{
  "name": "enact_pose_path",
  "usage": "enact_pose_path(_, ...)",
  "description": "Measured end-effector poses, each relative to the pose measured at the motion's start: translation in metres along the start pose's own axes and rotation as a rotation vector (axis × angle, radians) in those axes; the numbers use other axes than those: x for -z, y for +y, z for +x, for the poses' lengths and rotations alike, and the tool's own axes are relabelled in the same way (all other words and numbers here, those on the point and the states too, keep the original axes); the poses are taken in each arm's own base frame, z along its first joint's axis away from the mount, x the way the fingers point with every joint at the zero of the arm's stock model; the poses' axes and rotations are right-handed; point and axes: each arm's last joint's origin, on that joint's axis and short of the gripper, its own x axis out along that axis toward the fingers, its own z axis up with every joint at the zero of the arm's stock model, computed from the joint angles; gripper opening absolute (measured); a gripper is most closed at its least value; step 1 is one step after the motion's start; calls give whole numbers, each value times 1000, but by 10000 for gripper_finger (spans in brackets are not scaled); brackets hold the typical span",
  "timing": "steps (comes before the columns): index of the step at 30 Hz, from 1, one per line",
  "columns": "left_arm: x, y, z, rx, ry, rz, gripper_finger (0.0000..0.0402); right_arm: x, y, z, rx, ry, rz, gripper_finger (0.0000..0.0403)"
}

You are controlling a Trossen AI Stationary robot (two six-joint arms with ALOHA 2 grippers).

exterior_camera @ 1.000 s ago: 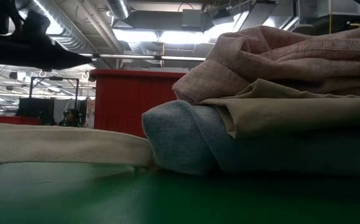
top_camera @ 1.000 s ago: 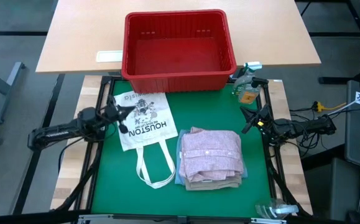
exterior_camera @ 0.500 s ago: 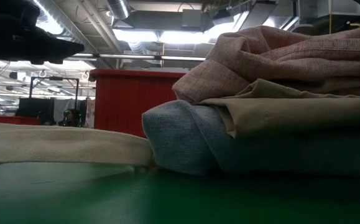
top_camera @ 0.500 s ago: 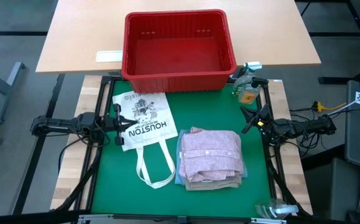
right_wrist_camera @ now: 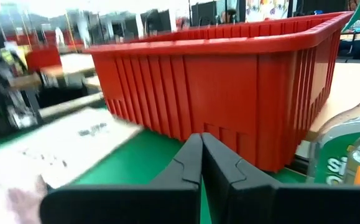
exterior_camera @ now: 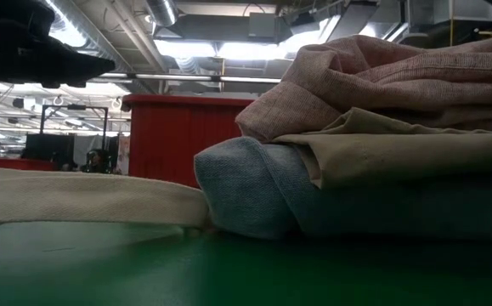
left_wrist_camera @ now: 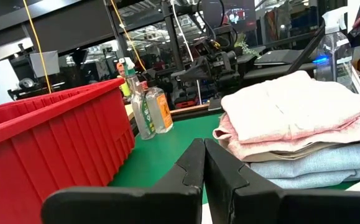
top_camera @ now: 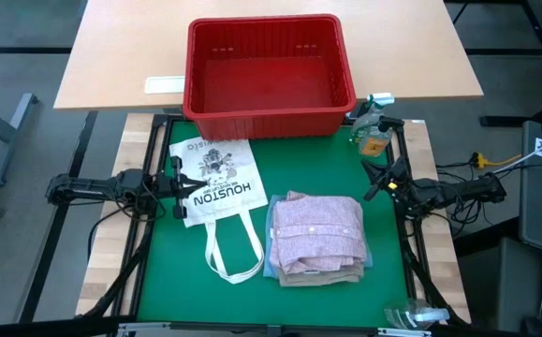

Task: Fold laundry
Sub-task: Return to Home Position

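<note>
The laundry lies as a folded stack (top_camera: pixel 317 239) on the green mat, right of the middle. A pale pink buttoned shirt (exterior_camera: pixel 381 76) is on top, a tan piece (exterior_camera: pixel 398 153) lies under it, and light blue jeans (exterior_camera: pixel 254 195) rest on the mat at the bottom. My left gripper (top_camera: pixel 181 180) hovers shut and level at the mat's left edge, beside a white tote bag; the stack (left_wrist_camera: pixel 298 124) shows ahead of it. My right gripper (top_camera: pixel 375 183) hovers shut at the mat's right edge, pointing toward the red basket (right_wrist_camera: pixel 229 81). Neither touches any cloth.
A white tote bag (top_camera: pixel 216 187) printed HOUSTON lies flat left of the stack, its handles toward the near edge. The red basket (top_camera: pixel 269 75) stands at the mat's far edge. Spray bottles (top_camera: pixel 372 131) stand at the far right corner. Bare green mat (top_camera: pixel 317 168) lies between stack and basket.
My left arm has swung round, drawing its shut gripper a little toward the table's near edge, and has then kept still. The stack, the bag and my right arm have stayed where they were.
</note>
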Motion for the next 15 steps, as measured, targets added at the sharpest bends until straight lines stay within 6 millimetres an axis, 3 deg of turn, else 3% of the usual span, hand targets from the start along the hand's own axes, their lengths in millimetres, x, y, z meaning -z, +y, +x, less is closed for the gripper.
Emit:
enact_pose_path(3, 0, 0, 0, 0, 0, 0, 0, 3, 2, 2, -7, -55, 80, 5)
enact_pose_path(15, 0, 0, 0, 1, 3, 1, 0, 3, 2, 2, -15, -57, 87, 5)
